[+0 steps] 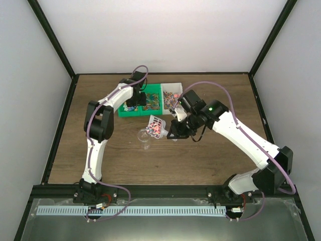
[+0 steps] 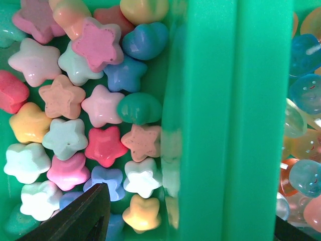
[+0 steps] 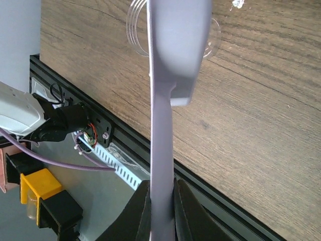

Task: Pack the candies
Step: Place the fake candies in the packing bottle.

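Plainly, wood-grain table [image 1: 200, 160], white walls [image 1: 165, 35].

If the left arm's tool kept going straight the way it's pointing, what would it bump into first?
Most likely the green divider wall, which lies straight ahead of the left tool, with star-shaped candies just beside it. Depth is hard to judge from this view.

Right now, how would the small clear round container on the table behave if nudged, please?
The clear round container looks thin-walled and mostly empty, so probably light and easily tipped. Nothing steadies it, so the white plastic scoop could well knock it aside.
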You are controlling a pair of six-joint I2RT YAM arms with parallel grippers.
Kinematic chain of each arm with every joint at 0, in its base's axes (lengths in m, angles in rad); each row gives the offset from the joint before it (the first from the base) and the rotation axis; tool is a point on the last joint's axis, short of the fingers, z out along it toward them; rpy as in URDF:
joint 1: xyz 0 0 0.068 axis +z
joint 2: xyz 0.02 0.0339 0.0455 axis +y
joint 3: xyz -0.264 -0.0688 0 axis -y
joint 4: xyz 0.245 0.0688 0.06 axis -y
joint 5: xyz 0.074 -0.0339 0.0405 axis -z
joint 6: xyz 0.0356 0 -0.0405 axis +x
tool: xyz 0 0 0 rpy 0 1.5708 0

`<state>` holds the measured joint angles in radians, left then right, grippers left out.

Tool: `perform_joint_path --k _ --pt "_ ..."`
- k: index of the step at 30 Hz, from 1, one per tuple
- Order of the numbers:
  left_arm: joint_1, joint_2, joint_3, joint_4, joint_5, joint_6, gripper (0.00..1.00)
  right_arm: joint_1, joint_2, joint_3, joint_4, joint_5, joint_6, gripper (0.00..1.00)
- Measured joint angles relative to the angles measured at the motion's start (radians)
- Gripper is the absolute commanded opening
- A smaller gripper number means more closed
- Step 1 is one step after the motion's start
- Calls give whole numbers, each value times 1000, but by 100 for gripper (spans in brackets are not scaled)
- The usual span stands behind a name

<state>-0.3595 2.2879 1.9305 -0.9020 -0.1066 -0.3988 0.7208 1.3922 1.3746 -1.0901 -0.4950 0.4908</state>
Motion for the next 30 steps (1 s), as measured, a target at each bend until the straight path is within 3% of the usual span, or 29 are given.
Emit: perform_joint_path --k 10,30 --pt "2 0 0 -1 6 2 59 62 86 85 -58 55 -4 1" --pt "10 0 -8 7 32 7 59 64 108 152 -105 90 -8 1"
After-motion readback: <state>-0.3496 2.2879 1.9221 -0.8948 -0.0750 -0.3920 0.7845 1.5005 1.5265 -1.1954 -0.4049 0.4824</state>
